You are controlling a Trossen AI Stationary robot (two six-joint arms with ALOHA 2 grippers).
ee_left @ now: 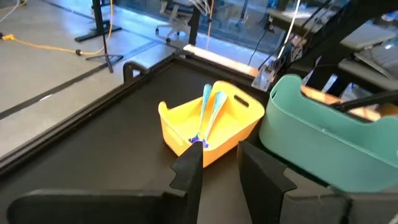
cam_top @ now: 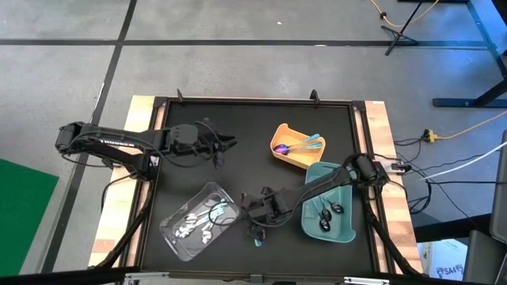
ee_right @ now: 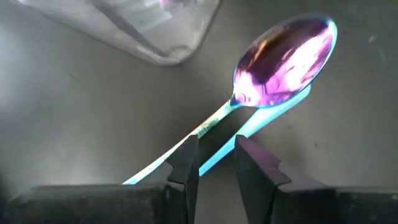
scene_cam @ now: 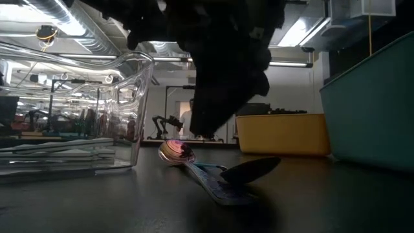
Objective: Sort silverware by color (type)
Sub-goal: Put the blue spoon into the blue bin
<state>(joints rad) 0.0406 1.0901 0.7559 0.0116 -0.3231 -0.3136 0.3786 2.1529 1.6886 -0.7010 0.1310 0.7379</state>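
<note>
down low, the right claw (ee_right: 216, 163) hovers over an iridescent purple spoon (ee_right: 283, 62) lying on the dark desk (cam_top: 238, 134) beside the clear tray (cam_top: 198, 220), its fingers parted a little and astride another spoon's blue handle, not pinching it. this dark-headed spoon (scene_cam: 249, 170) lies across the purple one's handle. the left claw (ee_left: 221, 168) hangs released near the yellow tray (ee_left: 180, 127), which holds two iridescent spoons (ee_left: 210, 112). dark spoons (cam_top: 329, 214) rest in the teal tray (cam_top: 348, 231).

Bench (cam_top: 253, 127): black mat, pale wood edges.
Trays: one yellow (cam_top: 295, 156), one teal (cam_top: 346, 228), one clear (cam_top: 176, 231).
Spoon (ee_right: 283, 62): purple-pink iridescent bowl, teal-blue handle.
Grippers: dark.
</note>
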